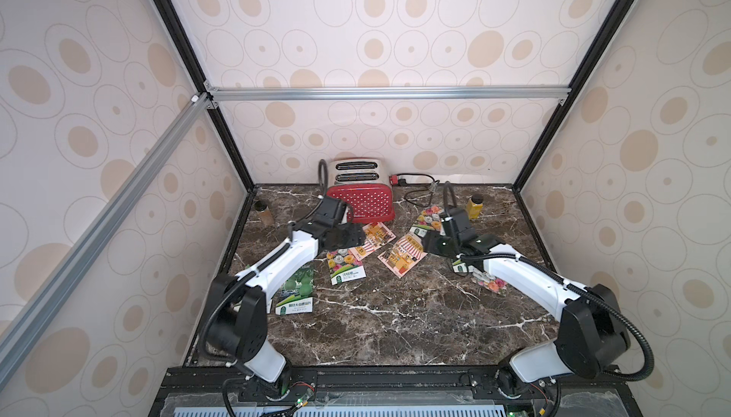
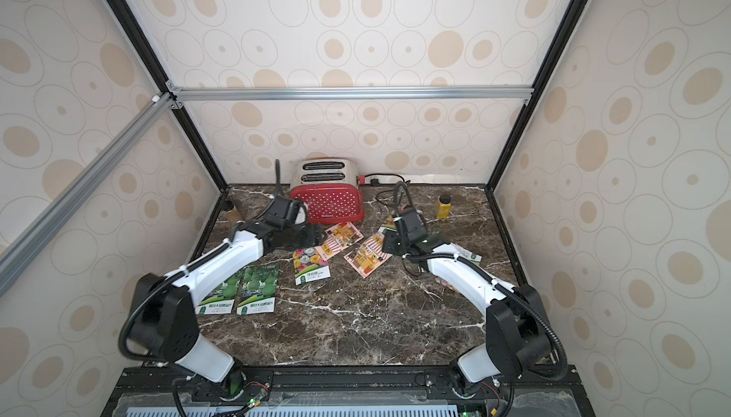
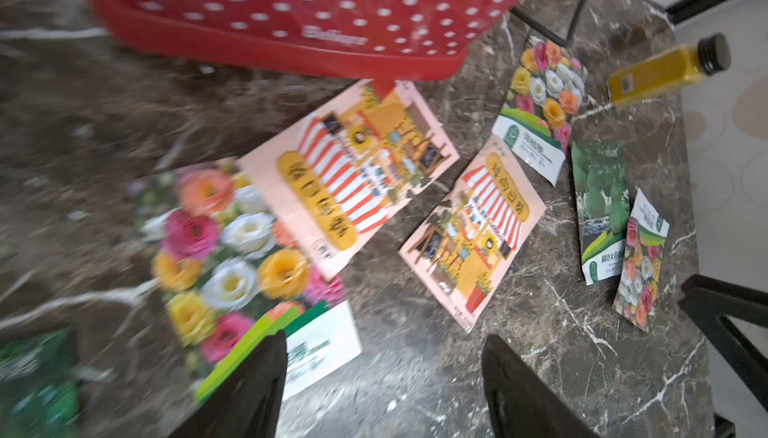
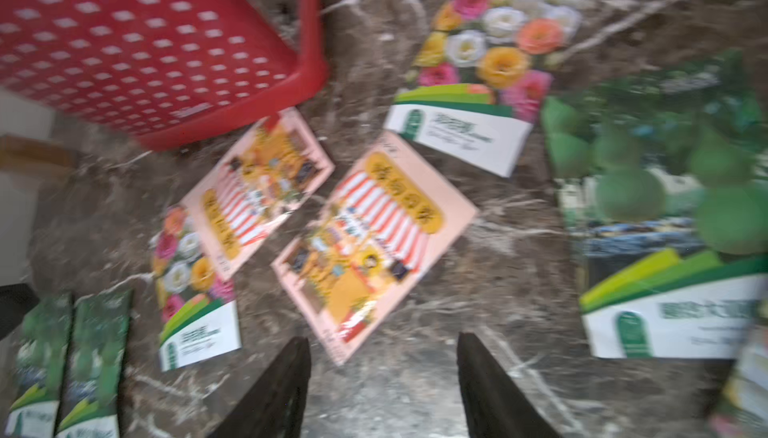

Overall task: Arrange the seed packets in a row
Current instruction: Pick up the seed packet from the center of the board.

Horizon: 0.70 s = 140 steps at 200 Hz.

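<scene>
Seed packets lie scattered on the marble table (image 1: 395, 316). Two green gourd packets (image 2: 259, 288) sit side by side at the left. A flower packet (image 1: 345, 266) lies partly under a peach shop packet (image 1: 374, 239), and a second peach packet (image 1: 403, 255) is beside them. Another flower packet (image 1: 429, 217), a green one (image 3: 600, 207) and a flower one (image 1: 492, 284) lie at the right. My left gripper (image 3: 384, 373) hovers open and empty over the first flower packet's (image 3: 232, 257) corner. My right gripper (image 4: 384, 373) hovers open and empty at the second peach packet's (image 4: 365, 245) corner.
A red dotted toaster (image 1: 358, 193) stands at the back, its black cord (image 1: 419, 193) trailing right. A yellow bottle (image 1: 474, 205) stands back right and a brown bottle (image 1: 264, 213) back left. Patterned walls close in the table on three sides.
</scene>
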Each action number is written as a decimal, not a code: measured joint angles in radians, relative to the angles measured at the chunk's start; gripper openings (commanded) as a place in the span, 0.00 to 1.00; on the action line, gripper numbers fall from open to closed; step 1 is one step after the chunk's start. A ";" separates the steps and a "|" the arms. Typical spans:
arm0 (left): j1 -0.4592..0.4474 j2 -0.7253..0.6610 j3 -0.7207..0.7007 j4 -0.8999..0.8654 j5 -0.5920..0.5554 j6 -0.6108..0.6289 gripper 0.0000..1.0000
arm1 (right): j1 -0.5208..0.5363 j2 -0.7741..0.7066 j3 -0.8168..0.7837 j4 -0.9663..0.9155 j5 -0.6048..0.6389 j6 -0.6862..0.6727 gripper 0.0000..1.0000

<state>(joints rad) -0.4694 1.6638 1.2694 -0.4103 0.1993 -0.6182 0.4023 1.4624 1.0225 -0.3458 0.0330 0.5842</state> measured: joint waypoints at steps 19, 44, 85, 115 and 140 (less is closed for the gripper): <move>-0.073 0.162 0.126 0.033 0.005 -0.014 0.76 | -0.108 0.002 -0.034 -0.028 -0.050 -0.048 0.63; -0.154 0.364 0.331 0.049 0.021 -0.018 0.76 | -0.212 0.018 -0.047 -0.002 -0.082 -0.074 0.63; -0.244 0.628 0.643 0.061 0.062 -0.023 0.73 | -0.327 0.188 0.003 0.034 -0.085 -0.100 0.63; -0.295 0.789 0.873 0.025 0.074 -0.023 0.73 | -0.381 0.270 0.045 0.027 -0.069 -0.123 0.63; -0.325 0.888 1.028 0.008 0.087 -0.031 0.71 | -0.422 0.309 0.119 0.021 -0.060 -0.150 0.65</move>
<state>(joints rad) -0.7940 2.5515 2.2971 -0.4026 0.2863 -0.6495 -0.0193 1.7718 1.1412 -0.3248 -0.0265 0.4343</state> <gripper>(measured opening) 0.714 0.641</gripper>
